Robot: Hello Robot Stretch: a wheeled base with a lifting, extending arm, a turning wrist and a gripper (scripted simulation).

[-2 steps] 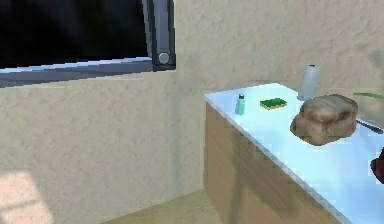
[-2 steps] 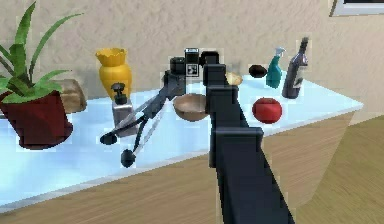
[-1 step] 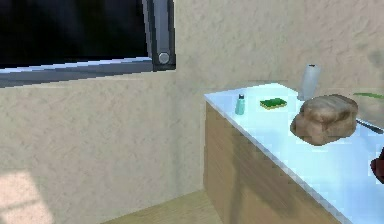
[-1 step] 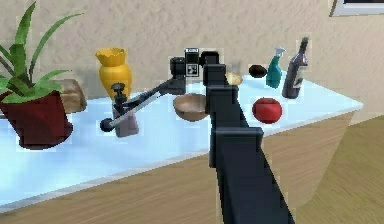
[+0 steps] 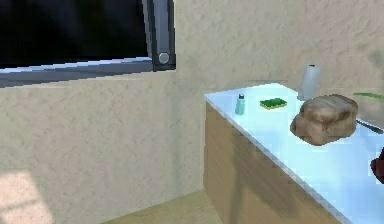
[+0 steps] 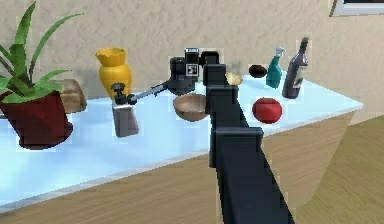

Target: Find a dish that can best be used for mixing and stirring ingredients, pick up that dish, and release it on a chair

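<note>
A brown bowl (image 6: 190, 106) sits on the pale blue counter (image 6: 150, 150), just left of the dark arm bar in the arm side view. The gripper (image 6: 127, 98) reaches left from the two white marker squares, and its thin fingers end above a small grey object (image 6: 125, 120) standing on the counter. I cannot tell whether the gripper holds anything. The bowl lies below and to the right of the fingers, close to the gripper's body.
Along the counter stand a red-potted plant (image 6: 35, 110), a yellow vase (image 6: 113, 70), a red round fruit (image 6: 266, 108), a dark bottle (image 6: 295, 70) and a teal spray bottle (image 6: 276, 65). Ahead, a bread loaf (image 5: 325, 118), green sponge (image 5: 272, 102) and paper roll (image 5: 311, 80) share the counter to the right of a dark window (image 5: 70, 30).
</note>
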